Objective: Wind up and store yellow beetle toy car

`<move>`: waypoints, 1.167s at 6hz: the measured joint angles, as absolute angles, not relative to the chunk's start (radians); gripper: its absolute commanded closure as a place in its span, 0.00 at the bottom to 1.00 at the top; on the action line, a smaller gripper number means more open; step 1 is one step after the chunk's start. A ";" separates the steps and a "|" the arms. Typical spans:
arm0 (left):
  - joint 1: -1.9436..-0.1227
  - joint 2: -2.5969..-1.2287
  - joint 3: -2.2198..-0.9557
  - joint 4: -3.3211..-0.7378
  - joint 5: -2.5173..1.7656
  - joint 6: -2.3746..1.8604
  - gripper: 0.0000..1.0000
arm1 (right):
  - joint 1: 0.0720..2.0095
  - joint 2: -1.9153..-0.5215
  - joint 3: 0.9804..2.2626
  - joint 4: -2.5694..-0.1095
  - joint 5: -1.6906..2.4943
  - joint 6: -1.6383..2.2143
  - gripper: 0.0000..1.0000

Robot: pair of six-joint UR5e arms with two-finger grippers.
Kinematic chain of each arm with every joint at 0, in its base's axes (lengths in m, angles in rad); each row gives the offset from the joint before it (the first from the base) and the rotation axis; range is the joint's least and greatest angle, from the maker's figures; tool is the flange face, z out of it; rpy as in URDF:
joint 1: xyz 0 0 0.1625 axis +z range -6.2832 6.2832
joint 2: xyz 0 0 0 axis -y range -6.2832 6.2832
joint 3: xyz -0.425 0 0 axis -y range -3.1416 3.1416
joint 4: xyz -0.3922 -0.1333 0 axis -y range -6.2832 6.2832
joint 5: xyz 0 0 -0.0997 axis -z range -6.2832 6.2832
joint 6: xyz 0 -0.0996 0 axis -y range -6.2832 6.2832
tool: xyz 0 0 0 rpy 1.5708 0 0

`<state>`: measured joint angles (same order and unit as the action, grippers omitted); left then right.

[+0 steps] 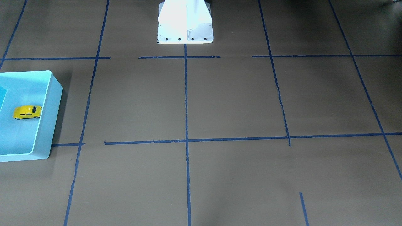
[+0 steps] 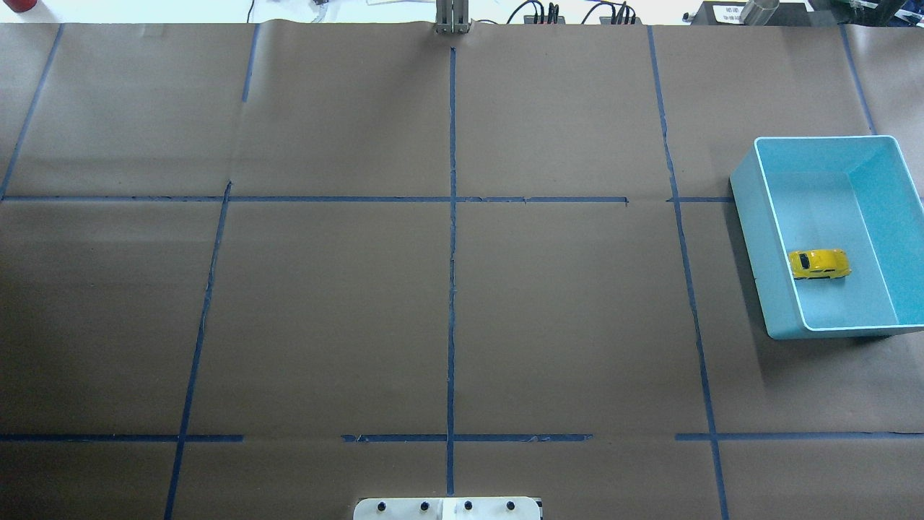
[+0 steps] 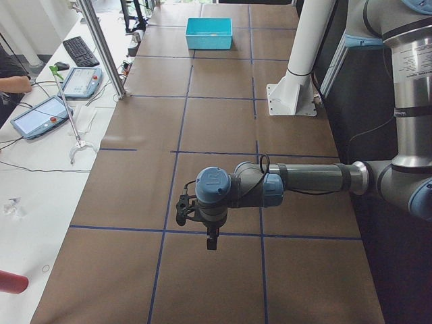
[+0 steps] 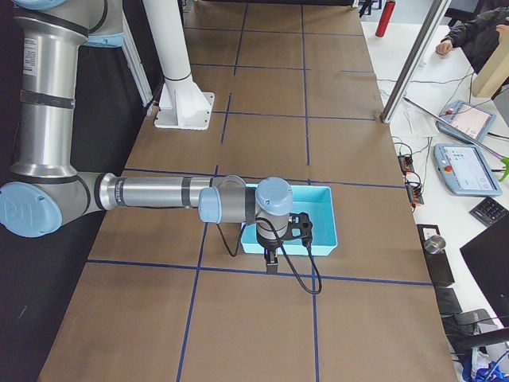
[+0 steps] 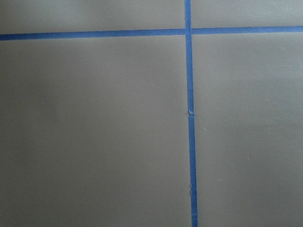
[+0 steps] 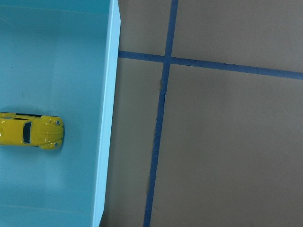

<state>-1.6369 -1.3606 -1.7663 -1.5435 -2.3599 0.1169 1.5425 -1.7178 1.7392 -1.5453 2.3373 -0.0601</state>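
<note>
The right gripper [image 4: 270, 262] hangs near the bin [image 2: 765, 217], the left gripper [image 3: 212, 240] far left over the table [image 2: 433, 325], claws' state I cannot tell, and the car [image 2: 819, 264] stands inside the bin, so storing seems done.

Honestly, nothing readable here. There's a white label [image 2: 724, 12] past the far right corner of the bench [image 2: 563, 310], but the print's too tiny.
</note>
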 measured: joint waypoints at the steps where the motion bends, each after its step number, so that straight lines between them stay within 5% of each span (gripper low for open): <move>1: -1.637 -1.360 -1.767 -1.544 -2.347 0.117 0.00 | 1.545 -1.718 1.730 -1.529 2.345 -0.062 0.00; 7: -1.637 -1.365 -1.767 -1.545 -2.344 0.111 0.00 | 1.602 -1.715 1.729 -1.525 2.322 -0.059 0.00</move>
